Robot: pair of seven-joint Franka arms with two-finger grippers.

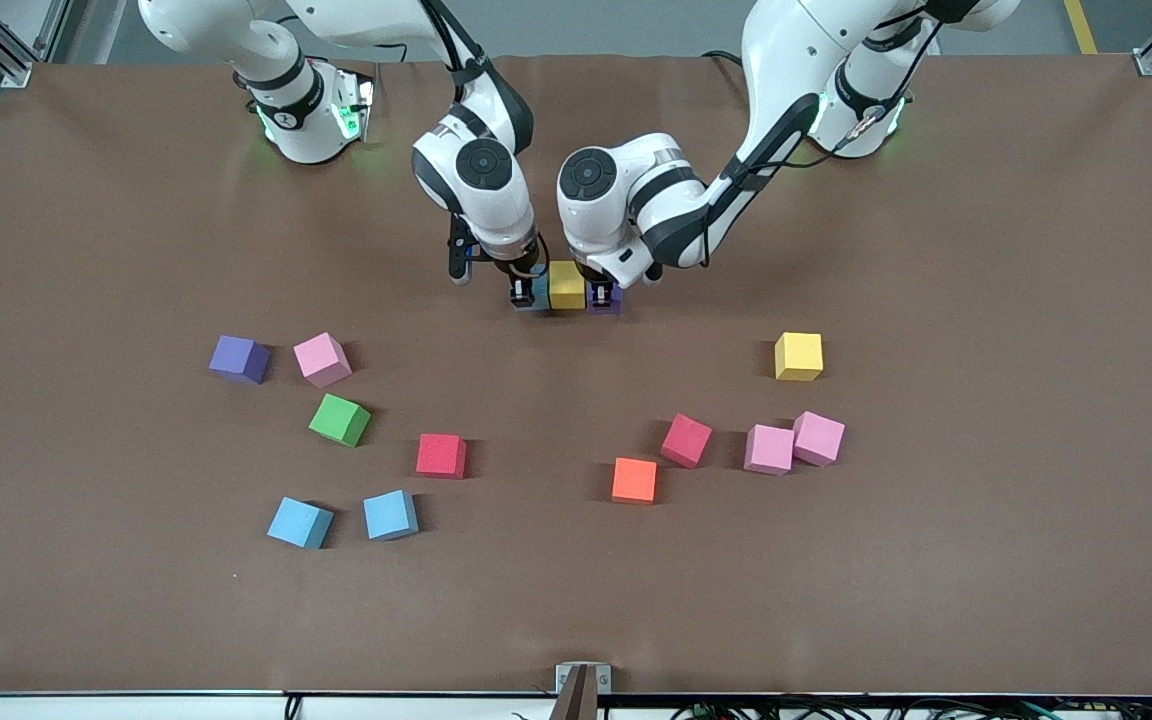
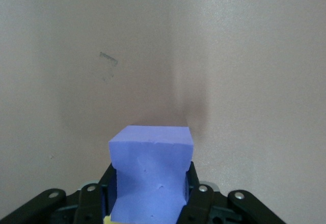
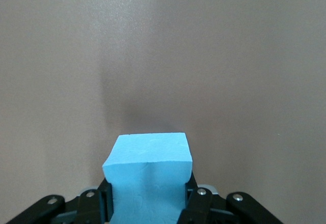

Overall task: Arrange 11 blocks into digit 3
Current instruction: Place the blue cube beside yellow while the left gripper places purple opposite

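Covering the whole work space is a big brown table [image 1: 936, 600], and two white robot arms reach down to its middle. The right gripper [image 1: 524, 292] squeezes a light blue foam cube [image 3: 147, 178] between its black fingers [image 3: 196, 203]. The left gripper [image 1: 601, 294] squeezes a purple foam cube [image 2: 151, 175] the same way. Between these two held cubes sits a yellow foam cube [image 1: 567, 285], just beside each of them, so the three make one short row.

Loose cubes lie nearer the front camera. Toward the right arm's end are another purple cube [image 1: 239, 358], a pink cube [image 1: 322, 359], a green cube [image 1: 340, 419], a red cube [image 1: 441, 455] and two more light blue cubes [image 1: 300, 522] [image 1: 390, 515]. Toward the left arm's end are a second yellow cube [image 1: 798, 356], a second red cube [image 1: 686, 440], an orange cube [image 1: 634, 480] and two pink cubes [image 1: 769, 449] [image 1: 818, 438] that touch each other.
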